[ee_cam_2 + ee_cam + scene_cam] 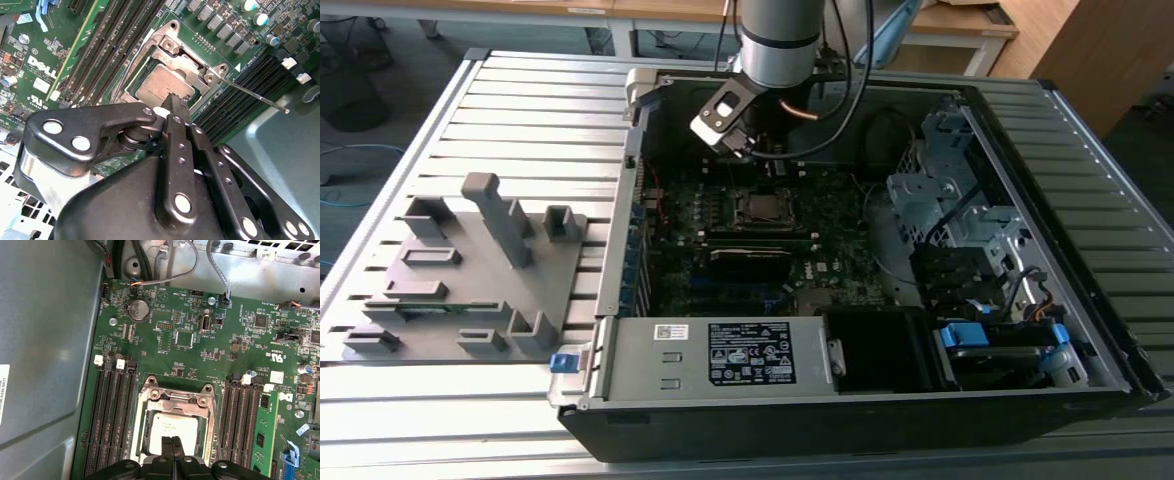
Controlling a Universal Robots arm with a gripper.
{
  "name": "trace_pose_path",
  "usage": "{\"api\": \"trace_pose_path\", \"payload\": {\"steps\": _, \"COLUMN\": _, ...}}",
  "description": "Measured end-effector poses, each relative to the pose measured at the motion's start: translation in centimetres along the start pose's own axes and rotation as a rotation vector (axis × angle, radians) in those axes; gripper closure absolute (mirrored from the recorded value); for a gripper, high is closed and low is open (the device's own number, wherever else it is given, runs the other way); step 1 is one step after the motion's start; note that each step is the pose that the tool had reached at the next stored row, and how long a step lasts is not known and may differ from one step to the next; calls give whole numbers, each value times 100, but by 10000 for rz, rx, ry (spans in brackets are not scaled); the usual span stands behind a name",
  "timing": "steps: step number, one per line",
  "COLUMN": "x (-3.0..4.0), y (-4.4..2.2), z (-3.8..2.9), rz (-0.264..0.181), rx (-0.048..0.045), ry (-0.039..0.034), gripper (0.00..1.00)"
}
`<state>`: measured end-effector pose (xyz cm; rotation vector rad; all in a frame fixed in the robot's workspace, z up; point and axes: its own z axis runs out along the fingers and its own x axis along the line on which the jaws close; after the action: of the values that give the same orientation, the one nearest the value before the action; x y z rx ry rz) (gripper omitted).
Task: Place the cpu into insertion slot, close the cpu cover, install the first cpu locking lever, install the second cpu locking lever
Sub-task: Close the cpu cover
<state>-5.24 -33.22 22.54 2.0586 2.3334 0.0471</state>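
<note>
Gripper [172,440], fingers together, hides one edge of the cpu [176,424].

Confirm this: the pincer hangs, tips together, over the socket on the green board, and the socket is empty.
Not empty: the first wrist view shows the chip seated in the socket. The pincer, tips together, hangs over it on the green board.

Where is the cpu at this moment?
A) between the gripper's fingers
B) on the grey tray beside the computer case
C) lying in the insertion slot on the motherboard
C: the cpu lies flat in the insertion slot, and the shut gripper holds nothing.
</note>
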Motion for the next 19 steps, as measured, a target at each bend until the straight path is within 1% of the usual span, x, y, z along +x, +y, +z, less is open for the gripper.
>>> {"api": "trace_pose_path", "payload": {"steps": 9, "x": 0, "y": 0, "z": 0, "rz": -134, "rx": 0, "ry": 5, "gripper": 90}}
{"api": "trace_pose_path", "payload": {"steps": 19, "x": 0, "y": 0, "z": 0, "rz": -138, "rx": 0, "ry": 5, "gripper": 90}}
